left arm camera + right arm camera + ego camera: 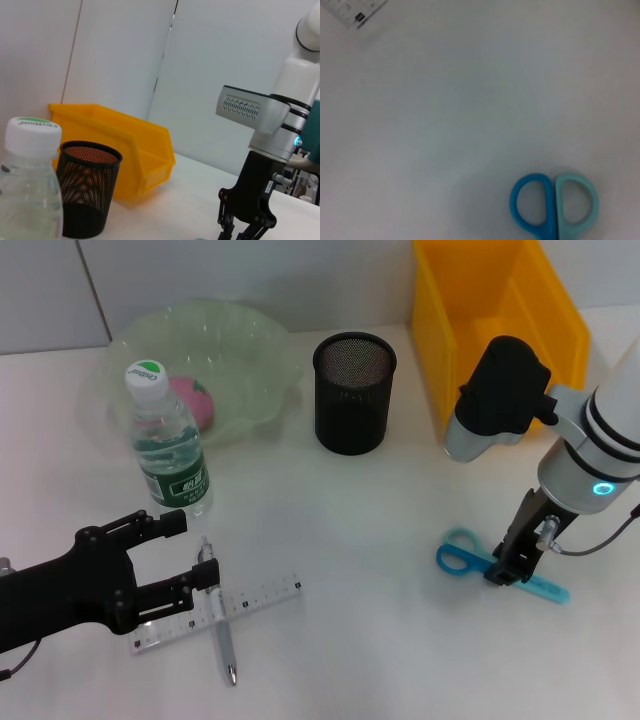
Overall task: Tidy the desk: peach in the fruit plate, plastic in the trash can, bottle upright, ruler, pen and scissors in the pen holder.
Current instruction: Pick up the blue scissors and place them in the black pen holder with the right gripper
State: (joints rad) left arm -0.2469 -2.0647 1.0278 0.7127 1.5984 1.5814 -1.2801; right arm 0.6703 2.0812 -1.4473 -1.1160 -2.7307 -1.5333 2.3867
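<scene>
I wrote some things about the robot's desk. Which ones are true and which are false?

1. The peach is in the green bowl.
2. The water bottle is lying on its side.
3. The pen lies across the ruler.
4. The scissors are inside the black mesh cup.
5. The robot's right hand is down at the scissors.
1. True. The peach sits in the fruit plate.
2. False. The bottle stands upright on the desk, cap on top.
3. True. The pen crosses over the ruler.
4. False. The scissors lie flat on the desk, apart from the pen holder.
5. True. The right hand is at the scissors, just behind the handles; the left hand is by the pen and ruler.
</scene>
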